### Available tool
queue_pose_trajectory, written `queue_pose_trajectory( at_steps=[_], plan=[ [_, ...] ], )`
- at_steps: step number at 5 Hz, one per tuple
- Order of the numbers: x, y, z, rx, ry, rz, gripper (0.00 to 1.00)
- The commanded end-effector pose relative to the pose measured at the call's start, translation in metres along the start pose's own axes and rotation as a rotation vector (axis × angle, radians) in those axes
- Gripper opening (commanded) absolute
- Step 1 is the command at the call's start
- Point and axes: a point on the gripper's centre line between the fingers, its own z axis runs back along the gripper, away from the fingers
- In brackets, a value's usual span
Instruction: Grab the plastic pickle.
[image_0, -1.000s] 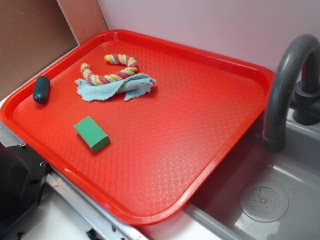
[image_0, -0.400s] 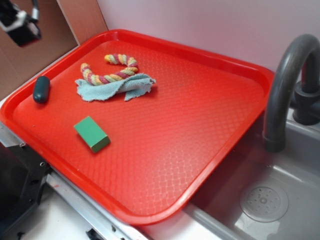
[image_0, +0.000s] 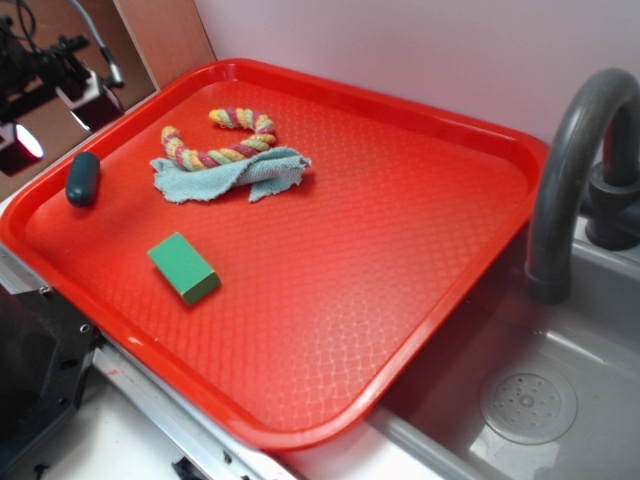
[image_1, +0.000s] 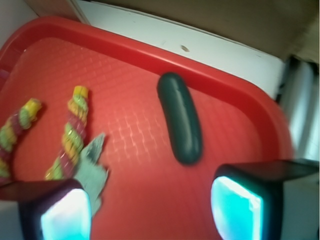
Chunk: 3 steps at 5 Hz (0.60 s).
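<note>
- Lying flat on the textured red plastic tray (image_0: 400, 250), the small dark teal-green oblong plastic pickle (image_0: 82, 179) sits close to the tray's left rim, apart from everything else on it.
- In the wrist view the pickle (image_1: 180, 118) lies between and beyond the two fingertips, its long axis running roughly away from the camera.
- The black robot gripper (image_1: 150, 207) has its jaws spread wide, holding nothing and touching nothing; its two pads (image_1: 236, 209) glow pale cyan.
- From the exterior view the gripper (image_0: 45, 95) hangs above the tray's far left edge, near the pickle.
- A twisted multicoloured rope (image_0: 222, 140) curves over a crumpled light blue cloth (image_0: 225, 175) near the tray's back.
- A bright green rectangular block (image_0: 184, 267) rests nearer the front left.
- A grey curved faucet (image_0: 570, 170) stands over the grey sink (image_0: 560, 400) to the right.
</note>
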Motion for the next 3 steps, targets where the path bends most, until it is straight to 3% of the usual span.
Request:
queue_pose_trajectory(
  at_steps=[1,3],
  plan=[
    [0.011,0.019,-0.025,0.073,-0.084,0.045,1.00],
    [0.013,0.030,-0.060,0.166,-0.095,0.007,1.00]
  ],
)
